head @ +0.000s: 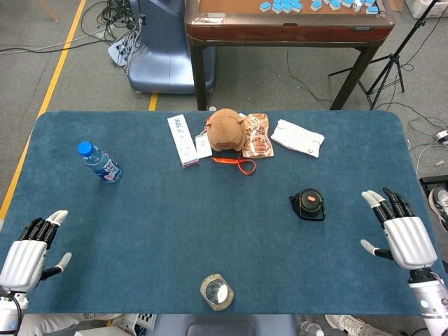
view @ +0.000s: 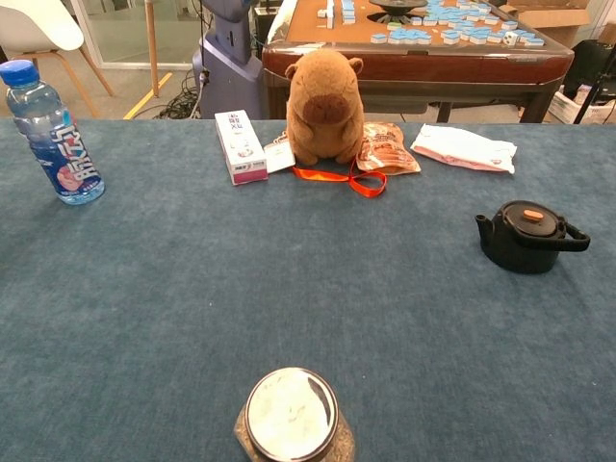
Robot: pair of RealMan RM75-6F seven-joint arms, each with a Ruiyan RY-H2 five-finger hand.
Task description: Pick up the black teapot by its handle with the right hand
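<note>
The black teapot (head: 308, 204) (view: 525, 236) with an orange knob on its lid stands on the blue table, right of centre, its handle toward the right and its spout toward the left. My right hand (head: 401, 234) hovers over the table's right edge, fingers spread, well to the right of the teapot and apart from it. At the near left corner, my left hand (head: 29, 253) hovers with fingers apart and holds nothing. Neither hand shows in the chest view.
A water bottle (head: 99, 162) stands at the left. At the back are a white box (head: 183, 140), a brown plush capybara (head: 225, 129), a snack packet (head: 257, 135) and a white pouch (head: 297, 137). A glass jar (head: 217, 291) sits at the near edge.
</note>
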